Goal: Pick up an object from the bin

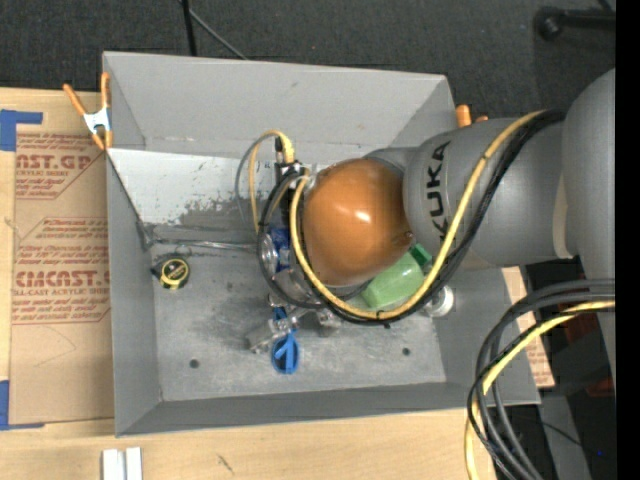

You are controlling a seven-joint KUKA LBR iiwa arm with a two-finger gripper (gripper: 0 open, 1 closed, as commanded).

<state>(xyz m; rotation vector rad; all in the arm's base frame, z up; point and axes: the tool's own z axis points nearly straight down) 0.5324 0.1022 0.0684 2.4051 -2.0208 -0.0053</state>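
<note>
Roughly at the middle of the bin [200,328], a little toward its near wall, the end effector [284,320] hangs low over the floor beneath the round orange cover [352,220] on the wrist of the arm [500,198], which comes in over the right wall; the cover and the wrist hide most of it, so whether it is apart or together cannot be told, and nothing can be seen clamped in it; just beyond its tip, on the side of the near wall, lies a small blue thing [286,353], narrow and somewhat drop-shaped; its long axis runs from the near wall toward the far wall, nearly square to the near edge, with the broader end toward the near wall and the thinner end pointing up at the end effector; whether the two touch cannot be made out; a small silvery scrap [262,342] lies just beside the blue thing, on its left-wall side; a pale green thing [392,283] lies toward the right wall, partly under the arm, its long axis slanting from the middle of the bin toward the far right corner; a small yellow-and-black tape measure lies alone close to the left wall, well apart from the rest.
</note>
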